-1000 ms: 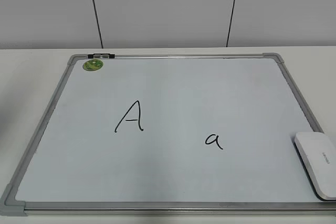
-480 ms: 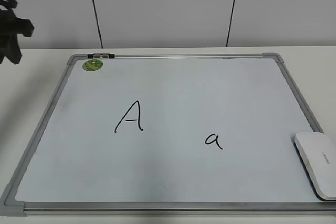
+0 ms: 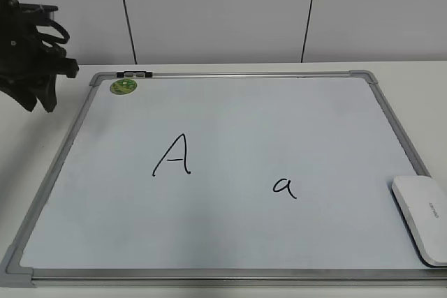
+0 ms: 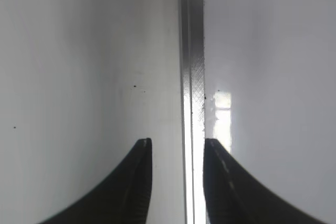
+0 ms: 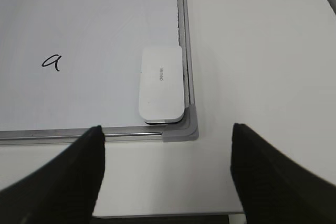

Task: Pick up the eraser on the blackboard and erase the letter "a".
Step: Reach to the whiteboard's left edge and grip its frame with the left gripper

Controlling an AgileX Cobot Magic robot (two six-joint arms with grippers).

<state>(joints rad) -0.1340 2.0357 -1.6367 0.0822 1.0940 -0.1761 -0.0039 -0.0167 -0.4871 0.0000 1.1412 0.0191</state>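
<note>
Where the exterior view is cut off at its lower right edge, one eraser (image 3: 421, 218) lies on the near right corner of the blackboard (image 3: 230, 120), its far end hidden by the frame edge there. Only the right wrist view shows the eraser (image 5: 161, 83) whole: white, rounded, with small grey lettering, its long side against the board's silver frame and its near end at the grey corner piece. The right gripper (image 5: 167, 174) hangs over bare table (image 5: 252, 51) just short of that corner, its two dark fingers (image 5: 63, 179) wide apart, touching nothing; the eraser sits ahead of the gap between them, slightly toward the left finger. This gripper does not appear in the exterior view.

Further in, one letter "a" (image 3: 285, 187) stands right of centre on the board, well clear of the eraser; the right wrist view shows the same letter "a" (image 5: 51, 62). One capital "A" (image 3: 172, 155) stands left of it. At the far left corner sit one round green magnet (image 3: 123, 86) and one small dark clip (image 3: 135, 74) on the frame.

Beyond the board's far left corner, the left gripper (image 3: 38, 95) hangs over the table. Its wrist view alone shows its fingers (image 4: 126, 182) slightly apart, empty, straddling the board's frame rail (image 4: 193, 77).
</note>
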